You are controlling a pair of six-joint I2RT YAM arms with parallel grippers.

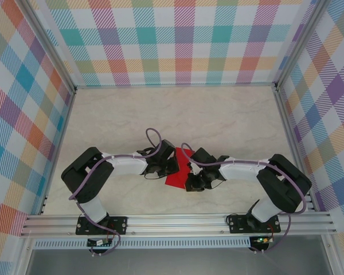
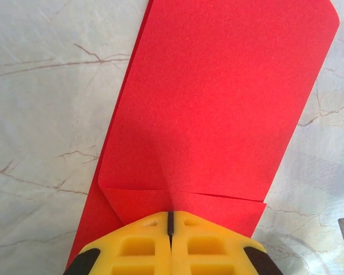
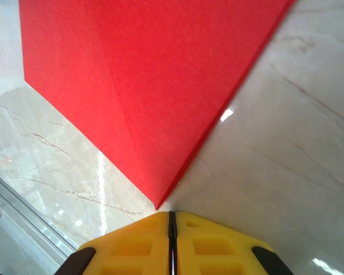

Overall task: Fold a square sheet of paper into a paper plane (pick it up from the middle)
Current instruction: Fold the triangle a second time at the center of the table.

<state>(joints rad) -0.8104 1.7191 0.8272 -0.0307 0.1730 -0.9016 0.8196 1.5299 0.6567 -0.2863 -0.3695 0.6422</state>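
The square sheet of paper (image 1: pixel 176 175) is bright red and folded over on itself, lying on the marble table between my two grippers. In the left wrist view the paper (image 2: pixel 218 103) shows a flap folded across its near edge, and a small ridge rises into my left gripper (image 2: pixel 171 213), whose yellow fingers are shut on that edge. In the right wrist view the paper (image 3: pixel 149 74) narrows to a creased point that ends just ahead of my right gripper (image 3: pixel 172 213). That gripper is shut, with nothing visibly between its fingers. From above, the left gripper (image 1: pixel 171 167) and right gripper (image 1: pixel 190 179) flank the sheet.
The marble table (image 1: pixel 218 114) stretches away beyond the arms. Checked walls (image 1: pixel 183 40) close off the back and both sides. An aluminium rail (image 1: pixel 178 220) runs along the near edge and shows in the right wrist view as the rail (image 3: pixel 23 200).
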